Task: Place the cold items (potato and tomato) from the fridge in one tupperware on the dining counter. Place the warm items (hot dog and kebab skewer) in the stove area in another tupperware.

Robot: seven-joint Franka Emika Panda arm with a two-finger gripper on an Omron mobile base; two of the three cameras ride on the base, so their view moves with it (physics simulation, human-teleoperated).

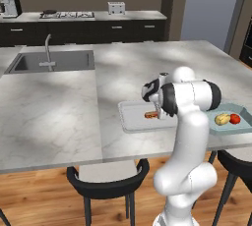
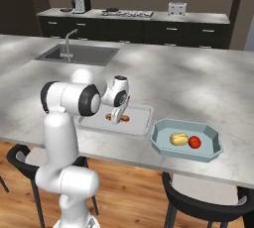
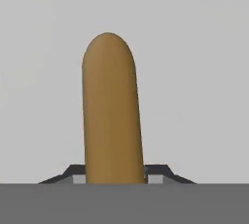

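Now I have the claw (image 3: 115, 179) closed around the hot dog (image 3: 112, 111), low over the white tupperware (image 2: 141, 123) at mid-frame on the counter (image 1: 49, 117). Potato (image 2: 178, 139) and tomato (image 2: 195, 142) sit in the blue tupperware (image 2: 211, 147). My next move, I judge: release, then fetch the kebab skewer.

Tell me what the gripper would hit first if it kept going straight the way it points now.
The gripper points down into the white tupperware, with the hot dog between its fingers. Going straight on, the hot dog would likely meet the container's floor first, though the gap is hard to judge.
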